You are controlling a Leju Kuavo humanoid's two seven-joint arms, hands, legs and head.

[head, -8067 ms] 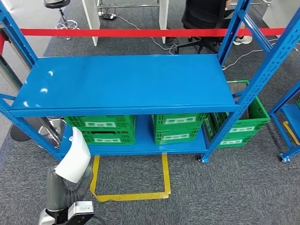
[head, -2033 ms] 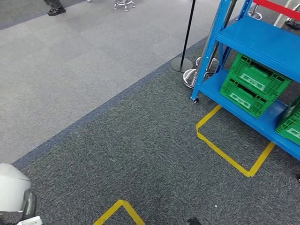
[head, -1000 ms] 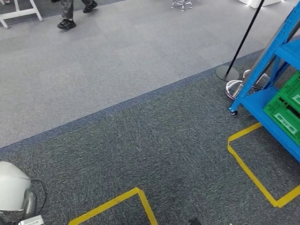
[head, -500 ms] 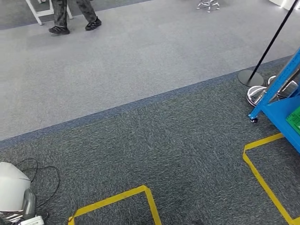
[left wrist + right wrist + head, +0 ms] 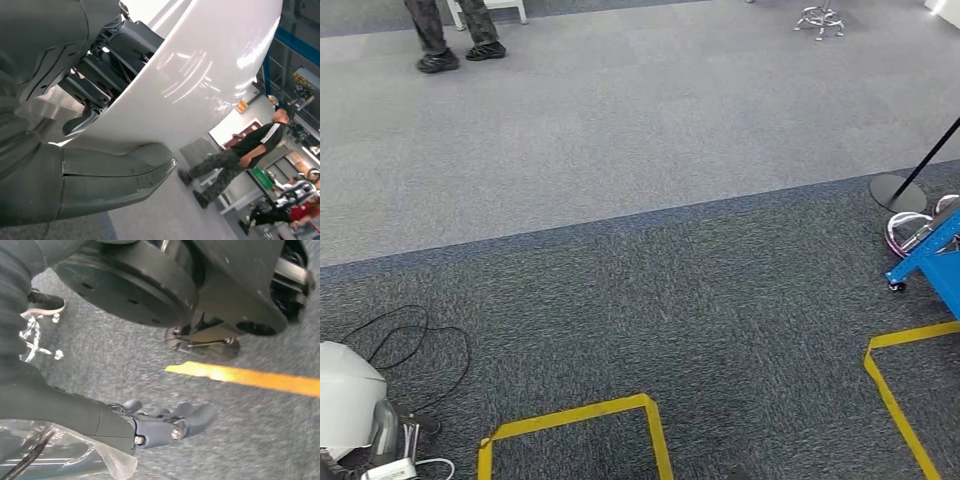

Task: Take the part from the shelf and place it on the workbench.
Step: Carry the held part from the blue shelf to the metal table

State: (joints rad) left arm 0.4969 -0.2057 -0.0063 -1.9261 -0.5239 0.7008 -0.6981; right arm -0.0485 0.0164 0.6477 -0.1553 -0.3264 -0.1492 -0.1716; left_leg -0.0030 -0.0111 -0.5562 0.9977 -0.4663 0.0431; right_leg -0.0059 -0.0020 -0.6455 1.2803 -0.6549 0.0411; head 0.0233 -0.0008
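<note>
White, glossy and curved, the moulded plastic part is held in the left hand, with the thick grey thumb pressed under its rim and the darker fingers laid against its inner face. In the head view the same part is seen low at the left edge, above dark grey carpet and close to a loose black cable. The right hand hangs over the carpet with nothing in it; its fingers are loosely curved and apart.

A corner of the blue steel shelf is seen at the right edge, so the part is judged to be off the shelf and in transit, with the workbench not yet reached. Yellow floor tape marks a square just ahead, and a person's dark shoes are seen on the lighter carpet far ahead.

Several risks are judged from here. The smooth, rounded shell could slide out of a hold made on one edge, especially if it is jolted by a step. The cable could be caught by a foot, which would upset balance. The walking person could be met if paths cross.
</note>
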